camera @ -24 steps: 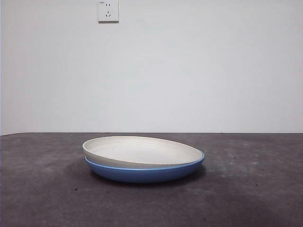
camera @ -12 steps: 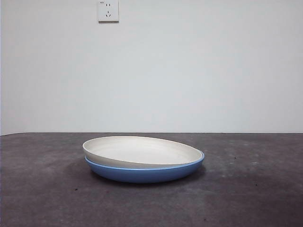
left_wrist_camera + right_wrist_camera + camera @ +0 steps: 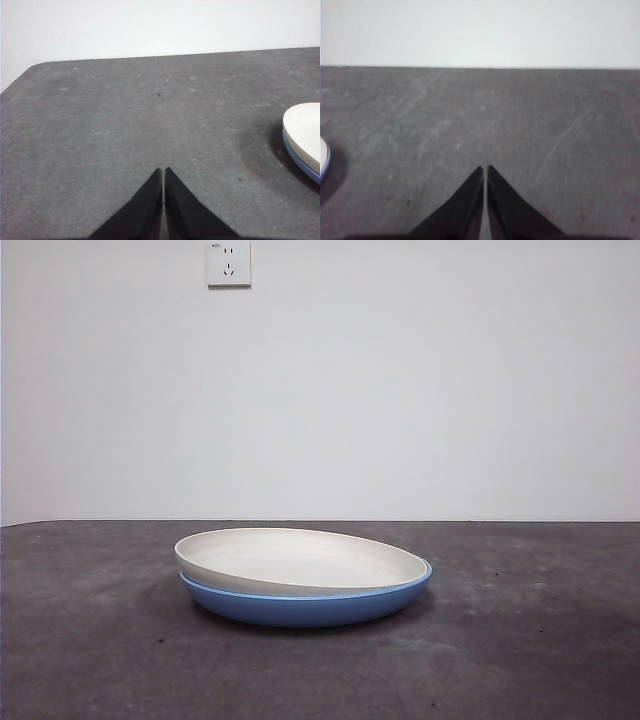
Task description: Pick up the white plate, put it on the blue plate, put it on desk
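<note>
You have the white plate (image 3: 300, 558) already sitting in the blue plate (image 3: 310, 606), a little skewed: its rim rides higher and overhangs on one side in the front view, while a thin blue edge shows along the other. The stack rests on the desk (image 3: 540, 640), roughly in the middle of the front view, with nothing holding it. Your left gripper (image 3: 163, 172) has its jaws pressed together, tips touching, and carries nothing; it hangs over bare desk with the stacked plates just in sight at the edge of its wrist view, well apart from the tips. Your right gripper (image 3: 485, 170) is likewise pinched closed and empty, over bare desk, with only a sliver of a plate rim at the edge of its view. Neither arm shows in the front view, but only the left is still; the right has just moved down. Judging from this, the stacking step is done; what remains, if you read the last clause as a separate step, is lifting the white plate back out and setting it on the desk.
</note>
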Robot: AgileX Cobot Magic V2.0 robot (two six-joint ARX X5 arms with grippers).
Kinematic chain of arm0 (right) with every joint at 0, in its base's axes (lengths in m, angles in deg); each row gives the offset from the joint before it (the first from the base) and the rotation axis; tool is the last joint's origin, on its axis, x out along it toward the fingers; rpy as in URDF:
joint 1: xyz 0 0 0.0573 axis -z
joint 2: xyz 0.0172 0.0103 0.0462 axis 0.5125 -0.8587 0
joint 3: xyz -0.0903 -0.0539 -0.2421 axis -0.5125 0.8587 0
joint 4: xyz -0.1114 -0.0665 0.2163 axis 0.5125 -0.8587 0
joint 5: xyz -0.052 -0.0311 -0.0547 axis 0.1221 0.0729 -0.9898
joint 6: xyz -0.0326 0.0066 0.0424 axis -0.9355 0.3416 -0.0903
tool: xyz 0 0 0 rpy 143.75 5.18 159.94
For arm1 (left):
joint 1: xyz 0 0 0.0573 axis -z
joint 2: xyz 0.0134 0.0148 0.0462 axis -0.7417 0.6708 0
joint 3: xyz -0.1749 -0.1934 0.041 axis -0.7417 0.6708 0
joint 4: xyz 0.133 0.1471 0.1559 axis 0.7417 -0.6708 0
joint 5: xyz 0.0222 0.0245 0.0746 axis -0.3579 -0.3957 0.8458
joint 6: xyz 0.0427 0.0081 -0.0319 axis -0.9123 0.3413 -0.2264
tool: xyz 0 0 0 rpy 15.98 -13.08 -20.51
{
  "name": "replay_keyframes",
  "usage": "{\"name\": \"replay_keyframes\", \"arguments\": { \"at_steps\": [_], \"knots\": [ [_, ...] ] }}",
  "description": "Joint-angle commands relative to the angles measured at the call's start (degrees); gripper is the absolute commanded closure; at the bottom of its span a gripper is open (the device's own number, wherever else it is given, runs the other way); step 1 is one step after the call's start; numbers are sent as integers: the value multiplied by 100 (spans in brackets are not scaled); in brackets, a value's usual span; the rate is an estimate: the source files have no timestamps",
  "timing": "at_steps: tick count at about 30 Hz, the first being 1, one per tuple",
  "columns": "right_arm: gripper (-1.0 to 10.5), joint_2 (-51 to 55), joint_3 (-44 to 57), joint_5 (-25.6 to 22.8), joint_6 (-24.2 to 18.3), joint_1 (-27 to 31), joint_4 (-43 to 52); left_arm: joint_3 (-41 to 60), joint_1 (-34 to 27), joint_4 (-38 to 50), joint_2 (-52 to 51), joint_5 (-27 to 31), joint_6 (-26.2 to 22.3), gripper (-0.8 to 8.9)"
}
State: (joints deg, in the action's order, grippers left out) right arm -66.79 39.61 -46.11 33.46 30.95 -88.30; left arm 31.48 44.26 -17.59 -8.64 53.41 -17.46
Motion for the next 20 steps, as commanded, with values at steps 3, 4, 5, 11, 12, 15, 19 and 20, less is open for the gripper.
{"name": "replay_keyframes", "arguments": {
  "at_steps": [3,4,5,11,12,15,19,20],
  "knots": [
    [939,7,46,-11,170,15,-275,118,-13,-48,-13,13,13,804],
    [939,7,46,-15,168,15,-278,118,-13,-48,-13,13,13,804],
    [939,7,46,-11,168,15,-271,118,-13,-50,-11,11,13,804],
    [939,7,42,-7,166,13,-164,118,-13,-48,-11,13,13,804],
    [939,7,42,-7,166,13,-166,118,-13,-50,-13,13,13,804],
    [939,7,42,-7,166,13,-168,118,-13,-48,-13,13,13,804],
    [939,7,42,-7,166,13,-168,118,-13,-48,-13,13,13,804],
    [939,7,42,-9,166,13,-168,118,-13,-48,-13,13,13,804]
  ]
}}
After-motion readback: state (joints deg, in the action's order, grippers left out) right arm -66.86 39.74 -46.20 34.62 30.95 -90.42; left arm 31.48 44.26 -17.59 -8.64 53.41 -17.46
